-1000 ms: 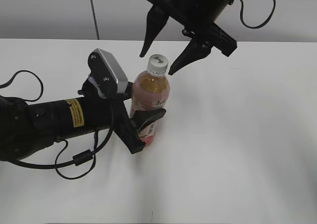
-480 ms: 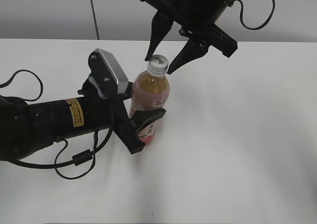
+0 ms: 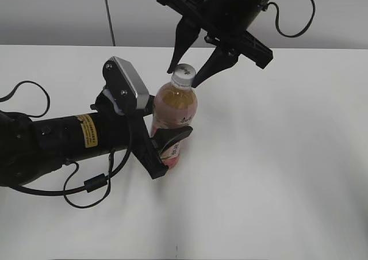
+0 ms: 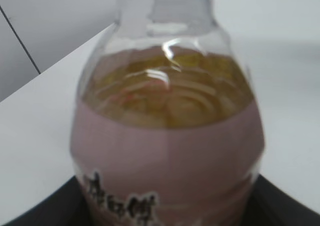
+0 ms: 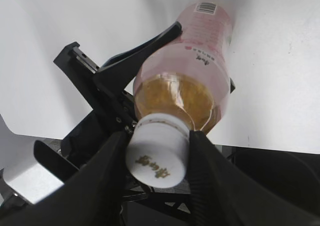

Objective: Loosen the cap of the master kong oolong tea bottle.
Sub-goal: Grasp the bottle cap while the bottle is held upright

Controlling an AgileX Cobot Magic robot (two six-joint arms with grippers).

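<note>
Tea bottle first: the slim clear plastic master kong oolong tea bottle [image 3: 174, 113], full of amber tea with a pink label, stands upright on the white table [image 3: 287, 156]. The left gripper [image 3: 167, 148] squeezes it around the pink label, one black finger on each side, so it is gripping the bottle and keeping it from tipping.

On top sits the small round white plastic cap [image 3: 184, 73]. The right gripper [image 3: 183, 76] comes from above. Its two black fingers are spread apart, one on each side of the cap. In the right wrist view the cap [image 5: 157, 156] sits right between the fingers [image 5: 210, 178]. They look very close to it or just touching, but I cannot tell if they press yet.

The step now, I think, is to grab the cap. To do it well, the right gripper should close evenly so both fingers meet the cap's side together, low enough to hold the ridges. Then it should turn slowly while the left gripper holds tight. If the bottle spins too, the cap will not come loose.
</note>
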